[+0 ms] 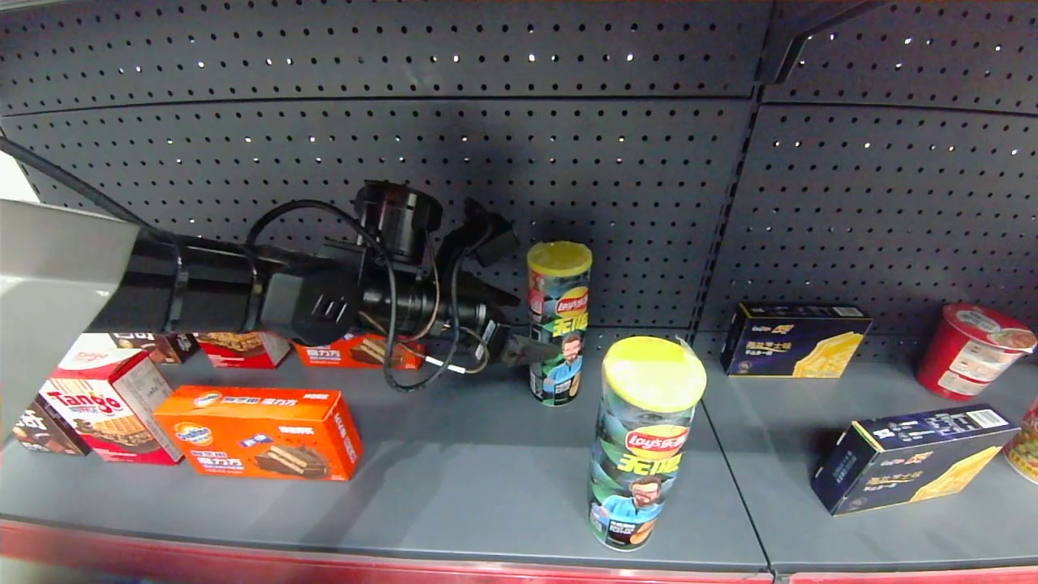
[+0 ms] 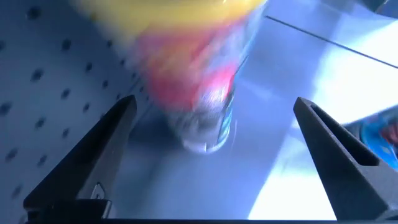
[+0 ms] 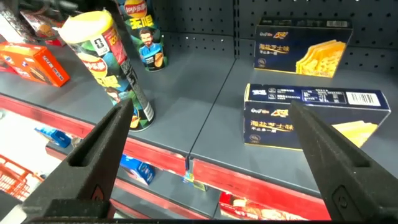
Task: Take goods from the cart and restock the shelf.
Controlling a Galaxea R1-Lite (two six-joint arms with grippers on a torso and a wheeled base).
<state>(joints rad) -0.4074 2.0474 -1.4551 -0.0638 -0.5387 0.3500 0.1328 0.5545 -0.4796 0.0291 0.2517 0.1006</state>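
Locate far chips can (image 1: 559, 324) upright at rear of shelf (image 1: 470, 462), long axis vertical, just right of left gripper (image 2: 214, 102), spread wide, gripping nothing. Treat right gripper (image 3: 211, 109), likewise spread, as farther off.

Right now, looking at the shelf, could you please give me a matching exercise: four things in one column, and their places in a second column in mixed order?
Things:
1. rear chip can
2. front chip can
3. red cup
4. front orange box

Places:
A. far right of the shelf, toward the back
B. middle of the shelf, near its front edge
C. left part of the shelf, beside the wafer box
D. at the tip of the left gripper, near the back panel

Pairs: 1-D, 2-B, 3-A, 4-C
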